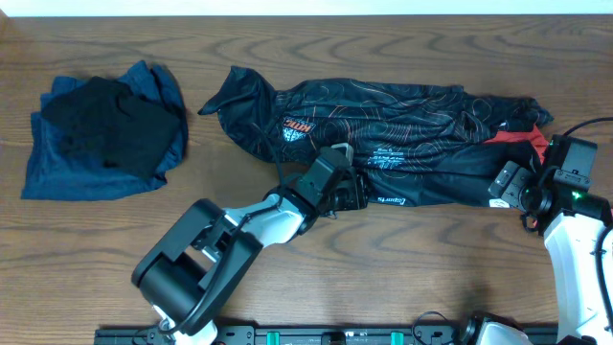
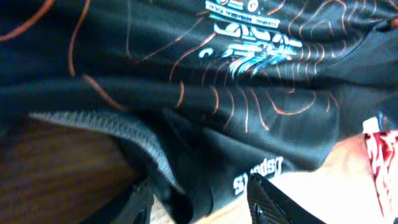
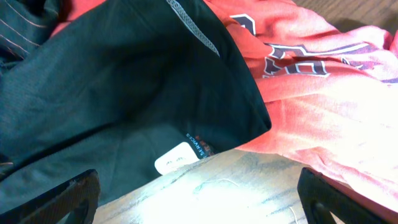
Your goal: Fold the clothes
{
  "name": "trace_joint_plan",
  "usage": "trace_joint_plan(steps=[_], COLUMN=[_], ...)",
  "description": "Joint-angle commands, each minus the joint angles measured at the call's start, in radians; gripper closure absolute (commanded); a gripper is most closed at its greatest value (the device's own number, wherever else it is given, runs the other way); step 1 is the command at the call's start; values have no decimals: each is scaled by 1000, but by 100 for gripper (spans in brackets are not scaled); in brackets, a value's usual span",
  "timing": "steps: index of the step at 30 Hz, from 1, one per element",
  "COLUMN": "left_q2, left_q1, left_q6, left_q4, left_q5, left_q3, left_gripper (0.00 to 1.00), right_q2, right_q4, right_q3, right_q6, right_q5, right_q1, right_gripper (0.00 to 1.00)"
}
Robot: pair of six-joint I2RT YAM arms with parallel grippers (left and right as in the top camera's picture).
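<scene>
The black sports shirt (image 1: 402,134) with thin orange lines lies bunched lengthwise across the middle of the table. My left gripper (image 1: 347,192) is at its front edge. In the left wrist view the fingers (image 2: 199,208) are part open, with a fold of the shirt's hem (image 2: 186,186) between them and bare table showing beside the right finger. A red garment (image 1: 522,144) pokes out under the shirt's right end. My right gripper (image 1: 506,184) is wide open and empty (image 3: 199,199) over bare table, just in front of the shirt's hem with its white label (image 3: 177,157) and the red garment (image 3: 311,93).
A pile of blue and black garments (image 1: 101,134) lies at the far left of the wooden table. A black rail (image 1: 335,335) runs along the front edge. A cable (image 1: 586,125) loops by the right arm.
</scene>
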Motion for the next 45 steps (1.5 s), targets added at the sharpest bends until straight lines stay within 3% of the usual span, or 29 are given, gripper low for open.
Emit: trace_joint_plan(steps=[1, 3, 4, 6, 12, 17, 23, 26, 30, 31, 32, 33, 34, 35, 38, 42, 45], left_q2=[51, 62, 65, 65, 50, -64, -323, -422, -472, -473, -472, -472, -472, -472, -472, -472, -469], left_q1=[-12, -19, -24, -31, -25, 62, 349, 513, 637, 653, 664, 668, 668, 665, 641, 588, 531], left_q6=[-76, -91, -90, -90, -84, 95, 189, 265, 277, 276, 276, 276, 276, 276, 275, 266, 210], left_q4=[7, 14, 15, 12, -49, -351, -822, -900, -925, -932, -940, -954, -970, -988, -1056, -1089, -1040], left_q5=[-14, -14, -14, -9, 47, 36, -209, -242, -243, -242, -238, -227, -203, -168, -51, -6, -6], left_q3=[1, 1, 1, 1, 1, 1, 1, 1, 1, 1, 1, 1, 1, 1, 0, -14, -47], left_gripper=[49, 51, 61, 93, 94, 94, 94, 94, 94, 86, 45, 19, 5, 1, 2, 2, 0], right_q2=[6, 6, 6, 6, 6, 6, 6, 6, 6, 6, 6, 6, 6, 6, 6, 11, 25], right_q4=[0, 0, 0, 0, 0, 0, 0, 1, 0, 0, -1, -1, -1, -1, 0, 2, 6], right_q3=[-3, -3, -3, -3, -3, -3, -3, -3, -3, -3, -3, -3, -3, -3, -3, -3, -3], right_q6=[16, 16, 16, 16, 16, 16, 16, 16, 16, 16, 16, 16, 16, 16, 14, -12, -12], right_q5=[8, 6, 6, 6, 6, 6, 6, 6, 6, 6, 6, 6, 5, 2, -29, -105, -115], right_q1=[-6, -6, -6, -6, -6, -6, -6, -6, -6, -6, -6, -6, -6, -6, -6, -6, -5], right_gripper=[1, 1, 1, 1, 1, 1, 1, 1, 1, 1, 1, 1, 1, 1, 5, 47, 73])
